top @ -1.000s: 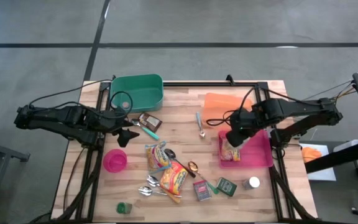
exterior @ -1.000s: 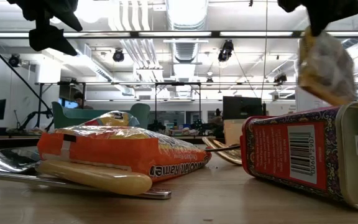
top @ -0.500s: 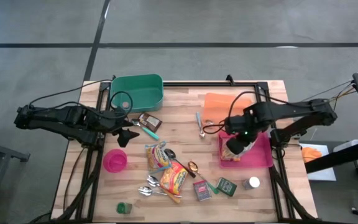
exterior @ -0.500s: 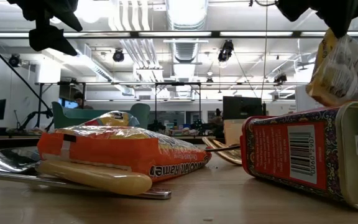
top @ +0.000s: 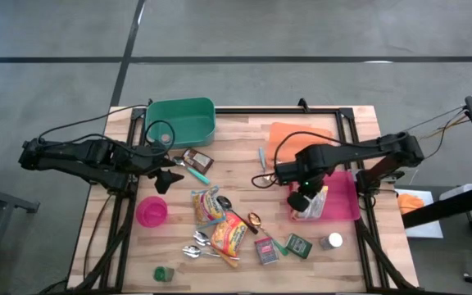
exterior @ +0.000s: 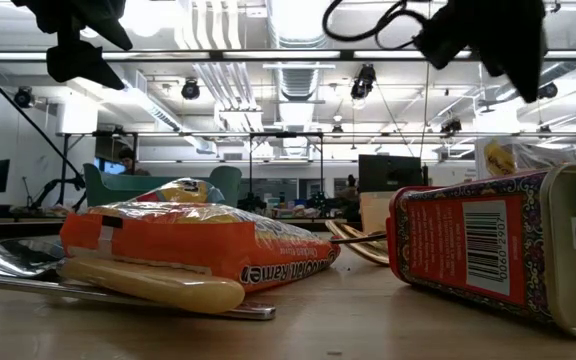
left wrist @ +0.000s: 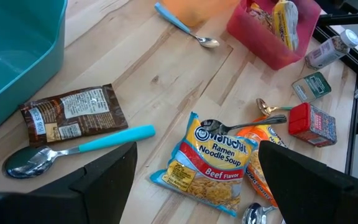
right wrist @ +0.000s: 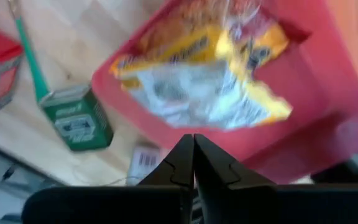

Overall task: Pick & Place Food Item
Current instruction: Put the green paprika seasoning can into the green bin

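The yellow noodle packet (top: 312,202) is now lying inside the pink bin (top: 347,199) at the right of the wooden table (top: 236,139), slumped against the bin's near-left wall rather than hanging in the air as it was a second ago. The right gripper (top: 300,197) is hovering just above it with its fingers (right wrist: 191,163) pressed together on nothing; in the right wrist view the packet (right wrist: 207,78) is sitting free in the bin (right wrist: 328,112), apart from the fingertips. Over the last second the arm has swung the packet down over the bin and let it go, so the placing step is looking complete, though from the low view only a sliver of the packet (exterior: 498,158) is showing behind the red tin (exterior: 498,250) and whether it is lying flat cannot be told.

The left gripper (top: 165,177) is waiting, unmoved, with its fingers spread wide near the green tub (top: 180,121), above a brown sachet (left wrist: 73,112) and a blue-handled spoon (left wrist: 79,149). Other food is lying untouched at mid-table: a beef ramen packet (left wrist: 213,162) and an orange noodle packet (exterior: 198,245), either of which is likely the next candidate for the bin.
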Tool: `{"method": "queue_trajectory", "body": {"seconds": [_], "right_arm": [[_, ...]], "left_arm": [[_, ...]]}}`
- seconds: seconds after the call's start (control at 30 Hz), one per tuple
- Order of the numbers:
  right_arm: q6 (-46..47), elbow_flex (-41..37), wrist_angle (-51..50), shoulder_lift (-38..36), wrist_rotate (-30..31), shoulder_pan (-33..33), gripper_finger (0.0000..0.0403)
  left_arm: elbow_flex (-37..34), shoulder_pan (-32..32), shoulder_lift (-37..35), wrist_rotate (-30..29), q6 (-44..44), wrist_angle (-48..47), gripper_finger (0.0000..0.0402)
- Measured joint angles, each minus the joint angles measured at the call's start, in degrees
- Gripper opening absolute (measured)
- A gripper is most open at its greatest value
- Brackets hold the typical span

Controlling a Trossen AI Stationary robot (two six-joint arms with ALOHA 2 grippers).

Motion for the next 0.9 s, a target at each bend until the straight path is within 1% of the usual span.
{"method": "queue_trajectory", "body": {"seconds": [0.23,0.3,0.53,0.67,0.77,0.9], "right_arm": [[-1.3,0.0,3.54,2.71,1.54,-0.11,0.0008],[-0.72,-0.02,3.56,2.75,3.41,-0.11,0.0008],[5.17,0.0,3.32,0.0,8.57,-0.11,0.0008],[5.63,-0.02,3.34,-0.8,8.96,-0.15,0.001],[4.88,-0.06,3.34,-0.94,8.92,-0.11,0.0029],[4.27,-0.43,3.76,-0.67,8.82,-0.11,0.0087]], "left_arm": [[-0.01,0.0,0.01,0.0,-0.01,-0.04,0.0337],[0.0,0.0,0.02,0.0,0.0,-0.07,0.0337],[0.0,-0.01,0.01,0.0,0.0,-0.28,0.0337],[0.0,0.0,0.0,0.0,0.0,-0.28,0.0337],[-0.02,0.0,0.02,0.0,0.0,-0.28,0.0337],[0.0,-0.01,0.0,0.0,-0.02,-0.28,0.0337]]}}
